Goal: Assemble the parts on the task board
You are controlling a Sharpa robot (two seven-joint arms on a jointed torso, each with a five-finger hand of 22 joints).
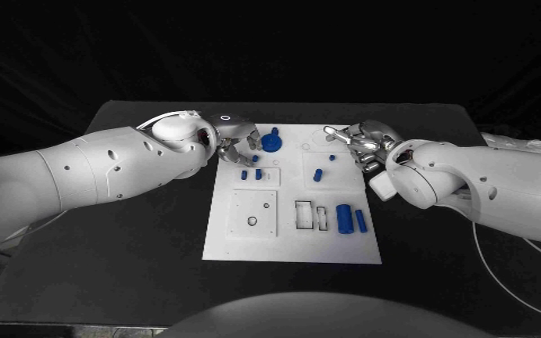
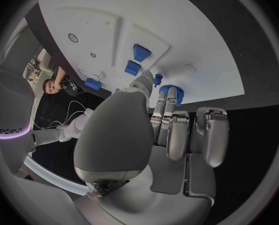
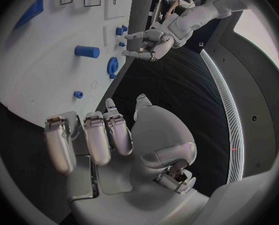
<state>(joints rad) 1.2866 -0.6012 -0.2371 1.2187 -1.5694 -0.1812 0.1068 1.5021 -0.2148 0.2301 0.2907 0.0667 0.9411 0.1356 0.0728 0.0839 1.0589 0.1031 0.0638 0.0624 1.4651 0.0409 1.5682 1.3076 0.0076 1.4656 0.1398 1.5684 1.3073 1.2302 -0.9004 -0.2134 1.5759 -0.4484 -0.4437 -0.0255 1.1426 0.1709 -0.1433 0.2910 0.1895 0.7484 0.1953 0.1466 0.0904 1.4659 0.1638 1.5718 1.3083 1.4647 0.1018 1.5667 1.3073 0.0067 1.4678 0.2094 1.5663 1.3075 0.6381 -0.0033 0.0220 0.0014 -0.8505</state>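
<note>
Head view: our left hand (image 1: pixel 234 141) sits over the far-left corner of the task board (image 1: pixel 291 250), fingers apart, holding nothing. Fingertips hang just beside the blue gear (image 1: pixel 273 141), which stands on the board's far edge. Contact with it: we can't tell.

Our right hand (image 1: pixel 363 144) is at the board's far-right corner, fingers loosely curled and spread, nothing in them.

Parts on the board:
- two small blue blocks (image 1: pixel 252 174), side by side, left of centre
- short blue peg (image 1: pixel 319 173), standing upright right of centre
- tiny blue stud (image 1: pixel 333 156), near the right hand
- two blue bars (image 1: pixel 351 219), lying beside the rectangular slots (image 1: pixel 313 215) at the near right
- square plate with holes (image 1: pixel 255 213), near left, nothing in it

Left wrist view confirms: left hand's fingers extended toward the gear (image 2: pixel 171 94), the two blocks (image 2: pixel 137 60) further out on the board. Right wrist view has the peg (image 3: pixel 87 51), the gear (image 3: pixel 112 65) edge-on and the stud (image 3: pixel 78 94) ahead of the open right hand (image 3: pixel 108 140).

Our read on handling: parts look like rigid printed plastic, so light, stiff, not fragile, but smooth and small enough to slip or tip. Take the gear by its raised hub or across the toothed rim with opposed fingertips. It stands close to the board's edge, so a sideways nudge could push it off onto the black surface (image 1: pixel 135 221). The bars look easier: pinch across the long sides.

Assembly looks barely started; slots and holes are unfilled.
</note>
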